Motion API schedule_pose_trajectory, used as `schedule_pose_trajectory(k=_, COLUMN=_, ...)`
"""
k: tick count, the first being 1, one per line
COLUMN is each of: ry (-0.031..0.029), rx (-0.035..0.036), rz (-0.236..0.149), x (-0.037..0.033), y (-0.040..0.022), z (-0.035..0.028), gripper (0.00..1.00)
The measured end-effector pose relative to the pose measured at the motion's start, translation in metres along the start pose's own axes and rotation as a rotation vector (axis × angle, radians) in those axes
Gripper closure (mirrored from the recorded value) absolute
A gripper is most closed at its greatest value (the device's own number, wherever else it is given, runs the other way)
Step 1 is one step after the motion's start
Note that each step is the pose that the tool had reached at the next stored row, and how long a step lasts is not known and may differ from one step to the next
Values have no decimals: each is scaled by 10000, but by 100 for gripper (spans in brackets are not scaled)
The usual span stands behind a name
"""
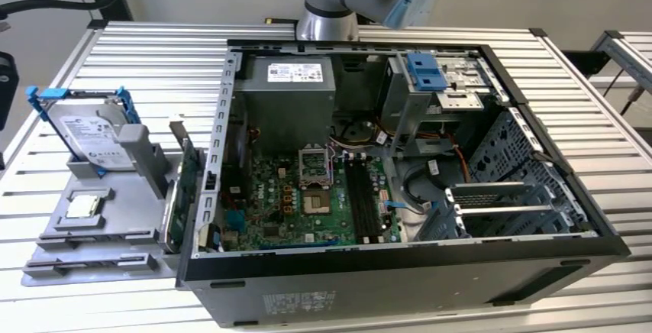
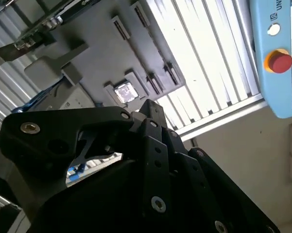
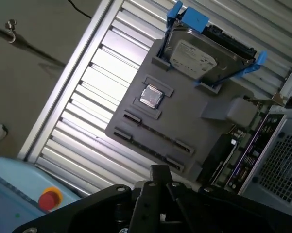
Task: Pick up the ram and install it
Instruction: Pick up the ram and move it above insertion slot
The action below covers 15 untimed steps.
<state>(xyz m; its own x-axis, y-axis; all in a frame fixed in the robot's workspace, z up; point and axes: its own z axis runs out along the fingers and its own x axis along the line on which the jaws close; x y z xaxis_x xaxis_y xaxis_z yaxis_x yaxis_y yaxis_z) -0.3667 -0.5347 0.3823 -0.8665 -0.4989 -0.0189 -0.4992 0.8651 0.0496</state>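
In both wrist views the black metal gripper (image 2: 150,141) (image 3: 158,191) is nearest to the camera. It is closed. It hangs above the flat grey plastic tray (image 3: 184,121), which lies on the ribbed aluminium table (image 3: 97,77). On the tray sit a small square silver processor chip (image 3: 151,97) and, further away, a large silver hard drive (image 3: 194,56) in a blue bracket.

The ram (image 3: 218,158), two thin dark sticks, sits in the two long holders on the tray, apart from the gripper. In the exterior view the ram (image 1: 171,211) is at the front of the tray, to the left of the open black computer case (image 1: 408,260). Inside the case lies the green motherboard (image 1: 275,195). The grey robot arm (image 1: 331,4) rises at the far side of the table.
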Motion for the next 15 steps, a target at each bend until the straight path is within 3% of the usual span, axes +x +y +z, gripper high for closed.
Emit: schedule_pose_trajectory(k=15, ry=122, rx=-43, rz=-2728, x=0, y=0, z=2, gripper=100)
